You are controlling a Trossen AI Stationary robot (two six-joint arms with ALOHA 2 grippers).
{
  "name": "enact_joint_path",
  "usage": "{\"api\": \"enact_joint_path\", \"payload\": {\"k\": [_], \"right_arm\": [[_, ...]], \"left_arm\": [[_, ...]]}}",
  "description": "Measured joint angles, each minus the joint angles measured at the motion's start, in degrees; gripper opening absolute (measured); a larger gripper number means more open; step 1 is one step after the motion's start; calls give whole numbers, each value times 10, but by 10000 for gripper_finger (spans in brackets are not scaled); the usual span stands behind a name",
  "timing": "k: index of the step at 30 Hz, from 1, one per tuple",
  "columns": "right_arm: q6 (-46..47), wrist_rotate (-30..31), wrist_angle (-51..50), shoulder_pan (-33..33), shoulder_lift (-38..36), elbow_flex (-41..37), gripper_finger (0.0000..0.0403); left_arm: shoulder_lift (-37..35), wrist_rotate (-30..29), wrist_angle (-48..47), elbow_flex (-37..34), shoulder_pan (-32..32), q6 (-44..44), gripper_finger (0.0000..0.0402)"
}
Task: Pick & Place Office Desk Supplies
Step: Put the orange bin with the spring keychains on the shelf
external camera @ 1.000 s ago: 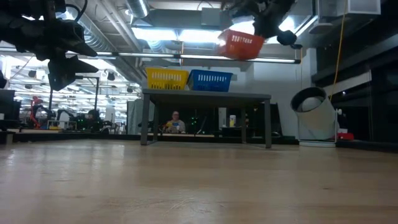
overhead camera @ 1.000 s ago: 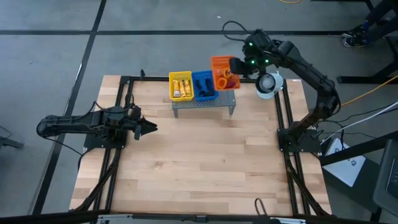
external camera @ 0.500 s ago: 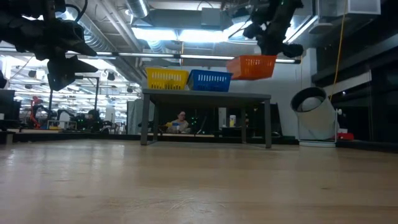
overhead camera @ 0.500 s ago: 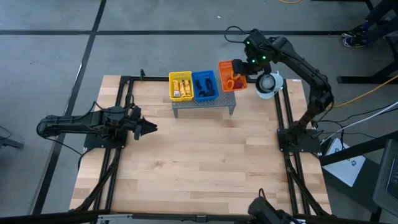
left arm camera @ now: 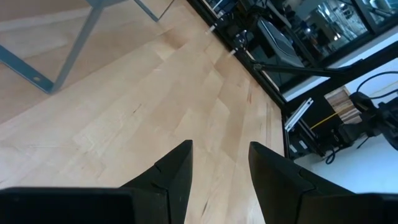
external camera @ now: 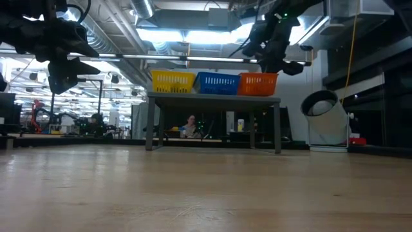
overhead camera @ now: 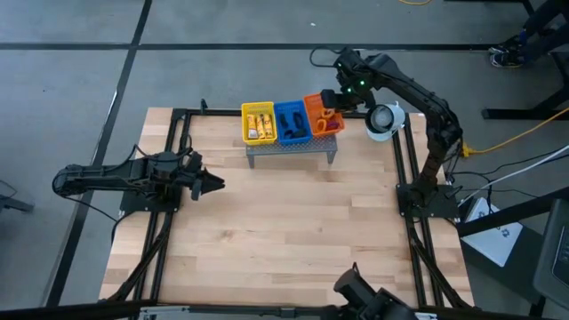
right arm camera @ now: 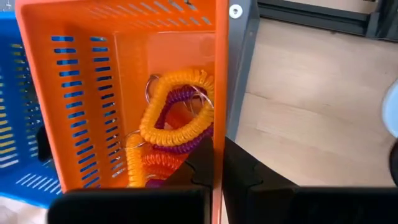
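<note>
"Where had the supplies ended up?"

"All in the trays. The coiled loops (right arm camera: 177,121), yellow, purple and orange, lay in the orange tray (right arm camera: 93,74). That tray sat on the grey stand (overhead camera: 292,148), touching the blue tray (overhead camera: 291,122), with the yellow tray (overhead camera: 259,123) and its packets (overhead camera: 258,124) beyond."

"And the arms?"

"The right gripper (right arm camera: 214,163) was pinched together on the orange tray's outer wall. The left gripper (left arm camera: 219,163) hovered over the table's left side (overhead camera: 267,240), fingers apart, holding nothing."

"So, nearly finished?"

"I judged so. Nothing loose lay on the table, as far as I could tell from above. Only letting go of the tray seemed left."

"Room to back away?"

"The orange tray sat at the stand's end, so a nudge could tip it off. A white bucket (overhead camera: 383,119) stood near that side; everything else was open wood."
</note>
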Motion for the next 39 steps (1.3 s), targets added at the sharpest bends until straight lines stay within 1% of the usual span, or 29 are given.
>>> {"api": "enact_joint_path", "payload": {"k": [14, 21, 32, 39], "right_arm": [[13, -2, 8, 1, 4, 0, 10], [7, 1, -18, -3, 4, 0, 11], [17, 2, -13, -3, 8, 0, 11], [30, 2, -3, -3, 12, -1, 11]], "left_arm": [[0, 1, 0, 0, 0, 0, 155], [0, 15, 0, 0, 0, 0, 155], [0, 17, 0, 0, 0, 0, 155], [0, 33, 0, 0, 0, -4, 155]]}}
